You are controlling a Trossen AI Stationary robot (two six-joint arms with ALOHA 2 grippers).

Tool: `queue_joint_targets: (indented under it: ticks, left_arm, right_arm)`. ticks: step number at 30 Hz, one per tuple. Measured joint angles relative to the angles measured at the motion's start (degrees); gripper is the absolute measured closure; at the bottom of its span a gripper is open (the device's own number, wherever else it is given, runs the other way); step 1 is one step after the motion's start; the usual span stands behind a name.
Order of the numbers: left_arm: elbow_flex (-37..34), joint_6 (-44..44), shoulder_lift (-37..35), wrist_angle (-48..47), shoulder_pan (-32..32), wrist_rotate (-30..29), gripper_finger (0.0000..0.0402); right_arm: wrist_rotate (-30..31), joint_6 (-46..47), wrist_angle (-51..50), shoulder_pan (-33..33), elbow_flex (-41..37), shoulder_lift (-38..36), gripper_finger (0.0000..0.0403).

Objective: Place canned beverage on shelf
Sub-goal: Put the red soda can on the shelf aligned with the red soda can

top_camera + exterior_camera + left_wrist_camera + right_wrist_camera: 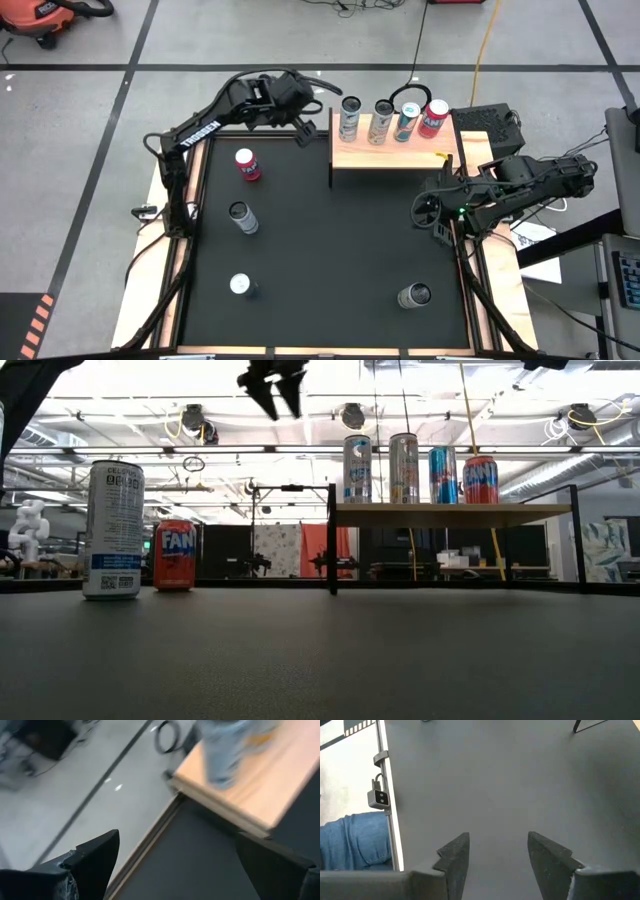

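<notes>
Black mat: flat, matte; 4 cans stand loose on it, still to be moved. Wooden shelf at the mat's far edge carries 4 cylindrical metal cans in a row. Left gripper hangs empty, fingers wide apart, off the shelf's left end. Right gripper waits at the right edge, fingers parted, nothing between.

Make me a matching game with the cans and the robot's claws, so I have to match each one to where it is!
Things:
1. red can
2. blue can
3. left gripper
4. right gripper

Places:
A. on the wooden shelf
B. standing on the black mat, left side
C. open, empty, in front of the shelf's right end
D. open, empty, beside the shelf's left end

Pairs: 1-B, 2-A, 3-D, 4-C
</notes>
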Motion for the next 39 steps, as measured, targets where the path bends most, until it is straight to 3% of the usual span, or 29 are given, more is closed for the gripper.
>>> queue_joint_targets:
  ticks: [5, 23, 35, 39]
  left_arm:
    - [0.0, 0.0, 0.0, -3.35, 2.38, -2.22, 0.0011]
    - [-0.24, -3.06, 2.18, -6.36, 5.76, -0.84, 0.0011]
    - [-0.31, -3.12, 3.45, -11.31, 17.0, 13.6, 0.0011]
    - [-0.31, -3.08, 3.45, -11.36, 18.31, 14.54, 0.0011]
  right_arm:
    - [0.17, 0.0, 0.0, 0.0, 0.0, 0.0, 0.022]
    - [0.2, 0.59, 0.0, 0.0, 0.0, 0.0, 0.022]
    - [0.22, 0.61, -0.02, 0.0, 0.0, 0.0, 0.022]
    - [0.22, 0.63, -0.02, 0.0, 0.0, 0.0, 0.022]
